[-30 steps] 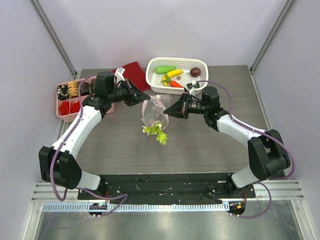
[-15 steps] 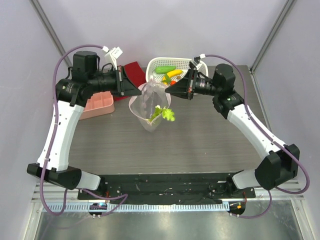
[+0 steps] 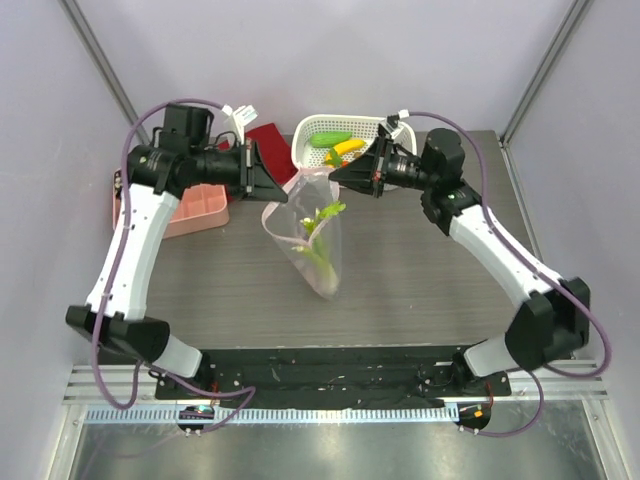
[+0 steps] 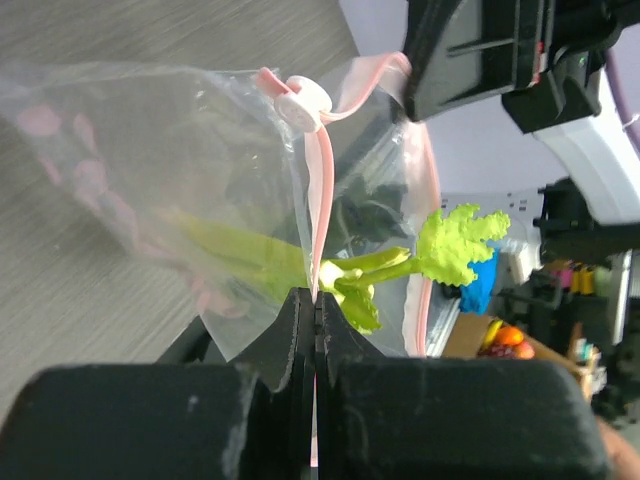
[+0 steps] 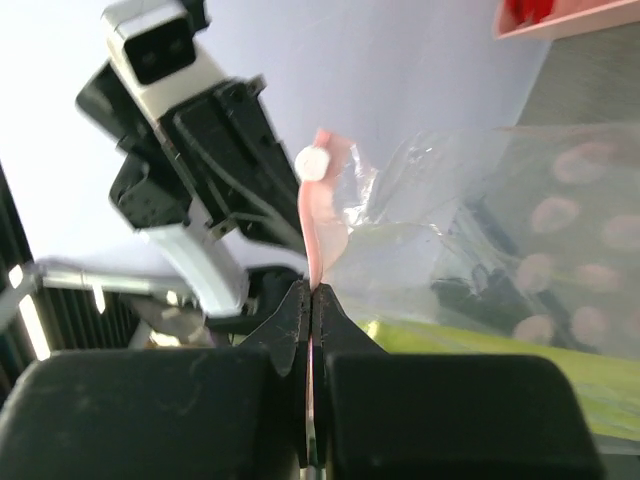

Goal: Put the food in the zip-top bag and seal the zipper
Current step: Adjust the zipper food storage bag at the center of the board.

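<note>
The clear zip-top bag [image 3: 312, 240] with pale pink dots hangs in the air between my two grippers, above the table. The green-and-white leek [image 3: 318, 236] sits inside it, its leafy top poking out of the open mouth. My left gripper [image 3: 284, 197] is shut on the pink zipper strip [image 4: 322, 195] at one side of the mouth; the white slider [image 4: 302, 95] shows above it. My right gripper [image 3: 333, 171] is shut on the strip [image 5: 318, 235] at the other side. The banana [image 3: 349, 146], pepper [image 3: 351, 168], dark red piece [image 3: 391, 143] and a green piece [image 3: 329, 139] lie in the white basket [image 3: 400, 126].
A pink tray [image 3: 198, 210] sits at the left under my left arm. A dark red cloth [image 3: 270, 140] lies beside the basket at the back. The table's side walls stand close at left and right.
Both grippers have lifted the bag off the table. The leek, first lying half out of the mouth, has slid down inside, and the bag now hangs longer.
</note>
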Robot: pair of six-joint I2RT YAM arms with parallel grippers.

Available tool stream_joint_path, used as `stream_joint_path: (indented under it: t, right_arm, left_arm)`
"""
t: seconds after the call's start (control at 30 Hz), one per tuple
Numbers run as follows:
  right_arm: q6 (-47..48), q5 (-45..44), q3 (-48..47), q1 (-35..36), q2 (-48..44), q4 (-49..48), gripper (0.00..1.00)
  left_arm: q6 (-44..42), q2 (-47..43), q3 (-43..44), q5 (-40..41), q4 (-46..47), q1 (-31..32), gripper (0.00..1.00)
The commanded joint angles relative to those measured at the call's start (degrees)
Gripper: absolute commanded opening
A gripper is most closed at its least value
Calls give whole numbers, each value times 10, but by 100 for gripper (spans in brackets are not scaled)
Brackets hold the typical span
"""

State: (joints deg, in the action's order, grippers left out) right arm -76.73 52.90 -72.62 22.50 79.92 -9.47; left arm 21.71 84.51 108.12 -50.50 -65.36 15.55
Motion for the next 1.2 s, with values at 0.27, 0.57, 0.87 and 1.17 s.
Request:
stream_joint_path:
  t: [0.27,0.57,0.87,1.17]
  right_arm:
    - [-47,-35,-91,-84,243,-184,1]
    - [-14,-36,-92,-78,201,-163,1]
    - [55,-29,-50,-41,108,-96,1]
    - [15,-39,-19,14,62,-97,1]
  left_arm:
    - [150,246,128,77,169,-63,0]
    - [109,202,99,124,220,-69,1]
    - [2,116,88,146,103,-46,0]
    - [-113,79,174,170,-89,-46,0]
